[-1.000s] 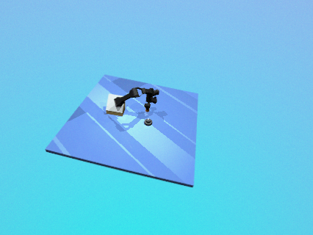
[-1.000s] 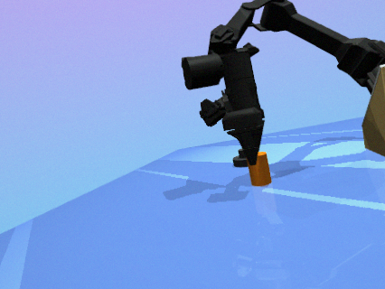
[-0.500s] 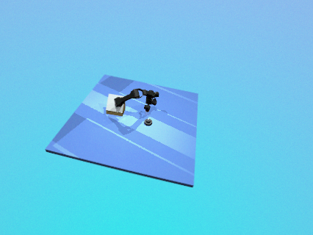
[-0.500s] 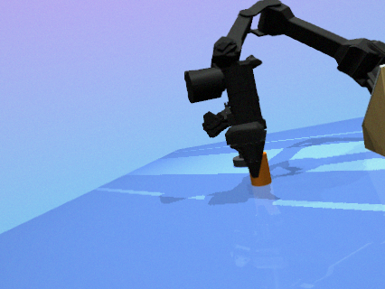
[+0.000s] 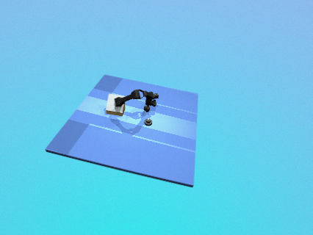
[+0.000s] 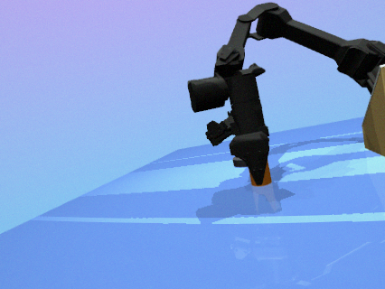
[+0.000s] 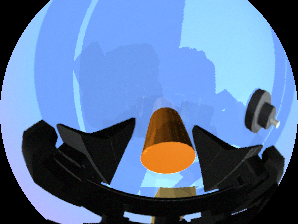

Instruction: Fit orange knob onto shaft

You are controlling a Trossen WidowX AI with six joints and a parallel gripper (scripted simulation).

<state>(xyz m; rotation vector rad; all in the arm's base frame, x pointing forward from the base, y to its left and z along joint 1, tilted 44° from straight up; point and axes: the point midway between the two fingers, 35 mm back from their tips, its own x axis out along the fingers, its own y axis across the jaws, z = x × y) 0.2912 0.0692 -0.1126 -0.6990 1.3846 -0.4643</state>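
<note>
The orange knob (image 6: 267, 176) (image 7: 167, 157) stands upright between the fingers, its flat top towards the wrist camera; its hole is hidden. My gripper (image 5: 147, 109) (image 6: 258, 181) (image 7: 165, 125) points down around the knob, open, with a gap on both sides in the wrist view. In the top view the gripper hides the knob. The dark round pedestal (image 5: 148, 123) (image 7: 256, 111) is at the right in the wrist view, off to the side of the knob; it shows partly behind the fingers in the exterior view (image 6: 238, 162). Its silver shaft (image 7: 274, 124) sticks up; its flat side cannot be made out.
The arm's base stands on a pale block with tan sides (image 5: 114, 113) (image 6: 377, 126) (image 7: 175, 200). The blue table top (image 5: 162, 161) (image 6: 136, 253) carries light bands and the arm's shadow. Its edges show in the top view.
</note>
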